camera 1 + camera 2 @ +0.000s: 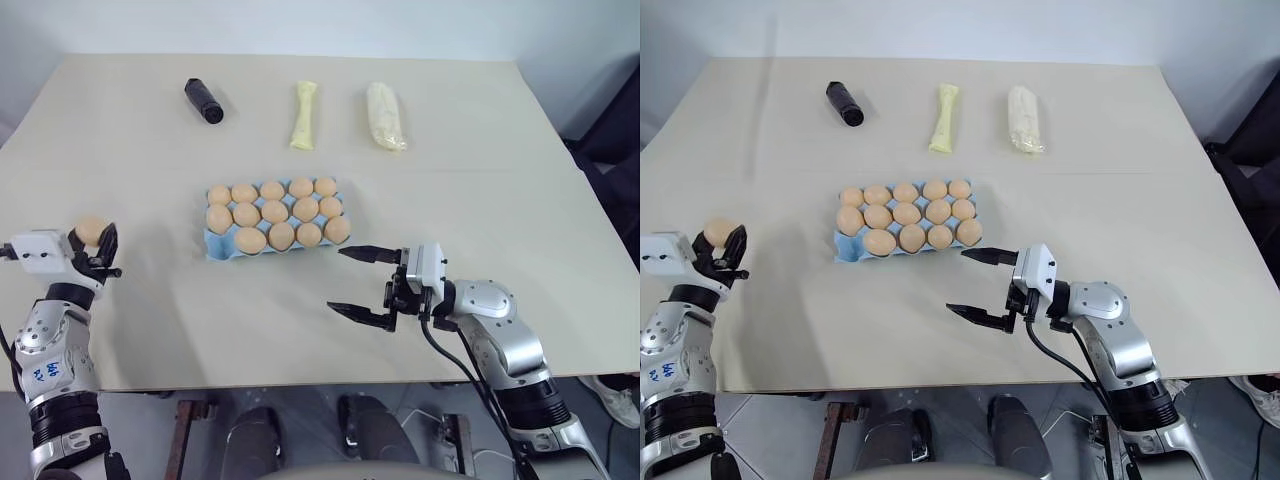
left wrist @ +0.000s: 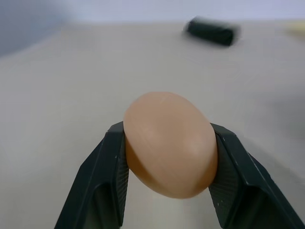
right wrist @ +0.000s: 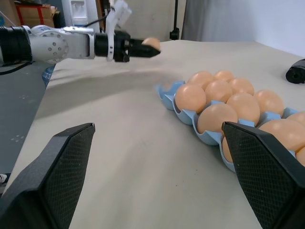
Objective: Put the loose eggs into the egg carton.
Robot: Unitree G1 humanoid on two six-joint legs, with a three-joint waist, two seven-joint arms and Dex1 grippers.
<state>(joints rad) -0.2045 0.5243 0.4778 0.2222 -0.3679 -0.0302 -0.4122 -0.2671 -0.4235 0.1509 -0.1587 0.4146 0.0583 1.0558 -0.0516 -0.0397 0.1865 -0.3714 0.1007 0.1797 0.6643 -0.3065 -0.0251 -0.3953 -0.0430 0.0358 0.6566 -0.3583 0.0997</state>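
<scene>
Our left claw (image 1: pixel 97 243) grips one loose egg (image 2: pixel 167 143) across its sides, fingers (image 2: pixel 102 183) clamped on it, off to the left of the egg carton (image 1: pixel 213 246). One front-left corner cup looks empty, so we judge that the target. Our right claw (image 1: pixel 362 283) waits wide open, empty, just beside the carton, keeping the desk (image 1: pixel 480 140) path free.

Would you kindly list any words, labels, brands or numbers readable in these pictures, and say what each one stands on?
No text reads clearly.
Blue marks on a white sticker on the left arm: too small and blurred to read.
The egg carton, the eggs, the black cylinder and the two pale yellow rolls show no lettering.
</scene>
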